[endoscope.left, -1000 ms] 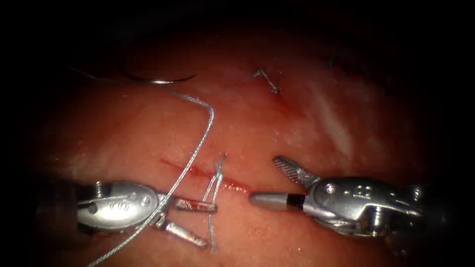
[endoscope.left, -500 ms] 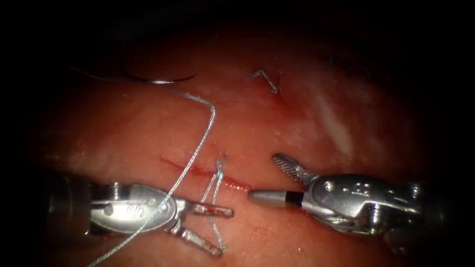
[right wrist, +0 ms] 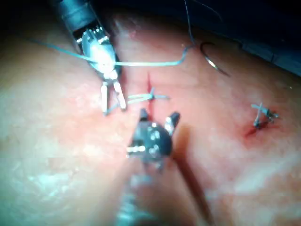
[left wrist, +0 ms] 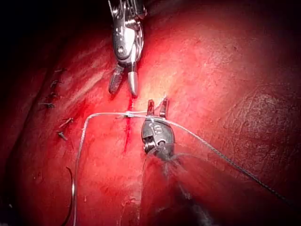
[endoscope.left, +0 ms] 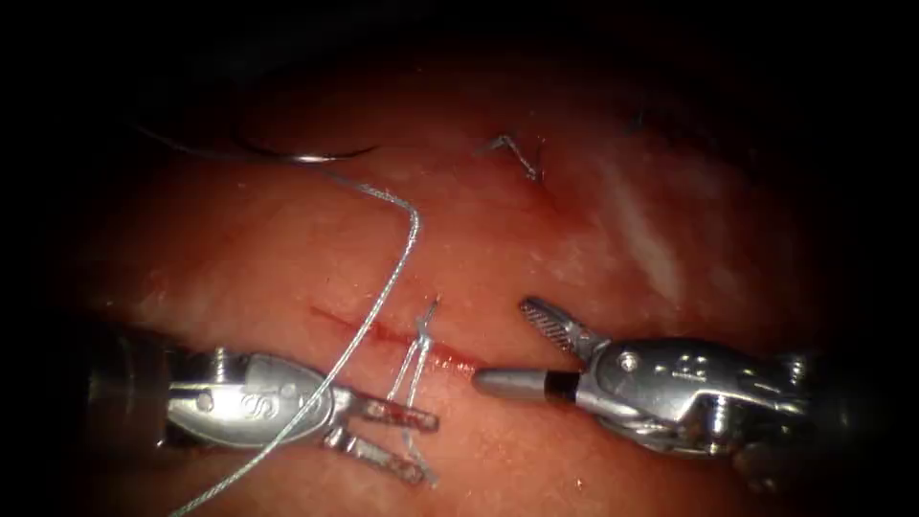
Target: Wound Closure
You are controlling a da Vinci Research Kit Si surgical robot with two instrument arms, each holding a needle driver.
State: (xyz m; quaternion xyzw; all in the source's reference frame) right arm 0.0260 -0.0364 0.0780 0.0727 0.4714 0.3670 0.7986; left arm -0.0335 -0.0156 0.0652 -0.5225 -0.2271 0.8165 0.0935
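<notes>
The curved needle [endoscope.left: 306, 155] lies free on the tissue [endoscope.left: 574, 239], far up on the left, out of the tissue and held by neither tool. Its thread [endoscope.left: 407, 249] bends down across the left tool's body. A knotted stitch [endoscope.left: 424, 333] sits on the red cut [endoscope.left: 383, 330], and its two tails hang down between the open jaws of the left tool [endoscope.left: 419, 446], which grips nothing. The right tool [endoscope.left: 503, 345] stands open and empty just right of the knot. In the wrist views: left tool [left wrist: 157, 107] [right wrist: 113, 101], right tool [left wrist: 124, 84] [right wrist: 157, 117], needle [left wrist: 71, 193] [right wrist: 211, 59].
An older stitch with short cut ends [endoscope.left: 522, 158] [right wrist: 261, 115] sits further up the tissue, with red fluid around it. Several small thread ends [left wrist: 59, 134] lie on the tissue. The long thread runs off past the left tool at the lower left [endoscope.left: 191, 503].
The left tool slid right to the hanging tails, then eased slightly back and up, jaws open throughout. The right tool crept a little left toward the knot. The needle has not moved.
</notes>
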